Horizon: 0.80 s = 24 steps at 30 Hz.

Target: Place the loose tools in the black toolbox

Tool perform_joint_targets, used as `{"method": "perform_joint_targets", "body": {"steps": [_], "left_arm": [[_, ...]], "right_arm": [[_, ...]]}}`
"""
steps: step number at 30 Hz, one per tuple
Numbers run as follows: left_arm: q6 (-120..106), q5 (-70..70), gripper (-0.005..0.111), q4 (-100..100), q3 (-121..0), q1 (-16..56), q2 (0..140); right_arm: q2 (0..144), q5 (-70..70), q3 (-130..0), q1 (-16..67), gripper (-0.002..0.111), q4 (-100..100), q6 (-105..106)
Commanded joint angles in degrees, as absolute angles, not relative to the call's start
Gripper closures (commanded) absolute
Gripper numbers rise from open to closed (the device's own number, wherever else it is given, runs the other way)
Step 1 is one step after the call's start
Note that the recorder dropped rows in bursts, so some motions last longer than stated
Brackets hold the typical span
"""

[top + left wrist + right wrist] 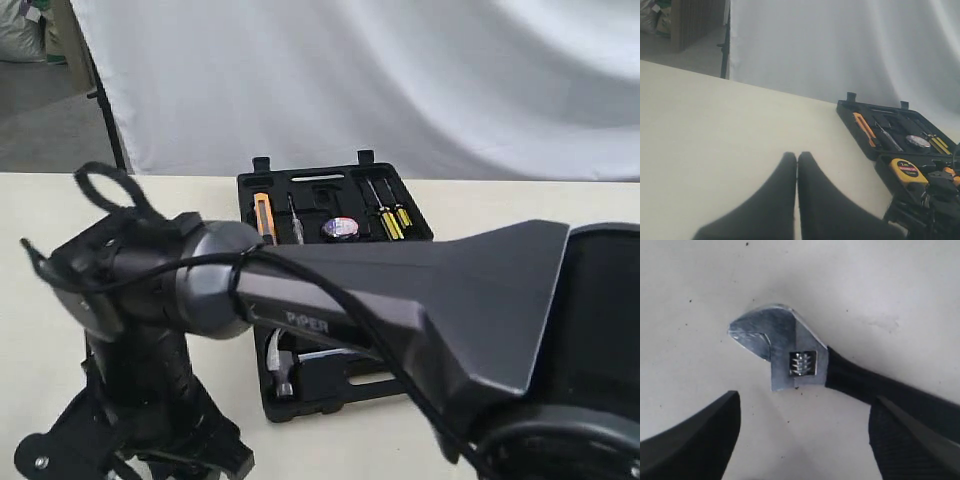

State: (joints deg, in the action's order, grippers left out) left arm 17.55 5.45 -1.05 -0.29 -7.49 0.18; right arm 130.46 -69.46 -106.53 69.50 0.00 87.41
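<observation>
The silver adjustable wrench [785,347] with a black handle lies flat on the pale table. My right gripper [806,399] hangs open just above the table. The wrench head is past its fingertips and the handle runs under one finger [910,440]; nothing is gripped. The black toolbox [262,188] lies open mid-table. In its far half rests the small tape roll [343,228]. The hammer's steel head [283,362] shows in the near half, the rest hidden by my right arm. My left gripper [797,156] is shut and empty over bare table, left of the toolbox [845,107].
My right arm's dark link [400,300] crosses the front of the exterior view and hides much of the box. Its gripper hangs at the lower left. A yellow tape measure [907,170], an orange knife [264,218] and screwdrivers [390,218] sit in the box.
</observation>
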Motion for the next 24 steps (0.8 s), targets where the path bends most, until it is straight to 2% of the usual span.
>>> {"method": "perform_joint_targets", "body": {"steps": [1, 10, 24], "left_arm": [[17.82, 5.03, 0.106, -1.3, -0.44, -8.94, 0.0], [17.82, 5.03, 0.106, -1.3, -0.44, -8.94, 0.0], [17.82, 5.03, 0.106, -1.3, -0.44, -8.94, 0.0]], "right_arm": [[130.73, -69.96, -106.54, 72.78, 0.04, -7.56, 89.27], [134.42, -68.82, -104.35, 77.58, 0.04, -20.56, 88.8], [130.82, -66.17, -104.57, 78.85, 0.04, -21.77, 86.3]]}}
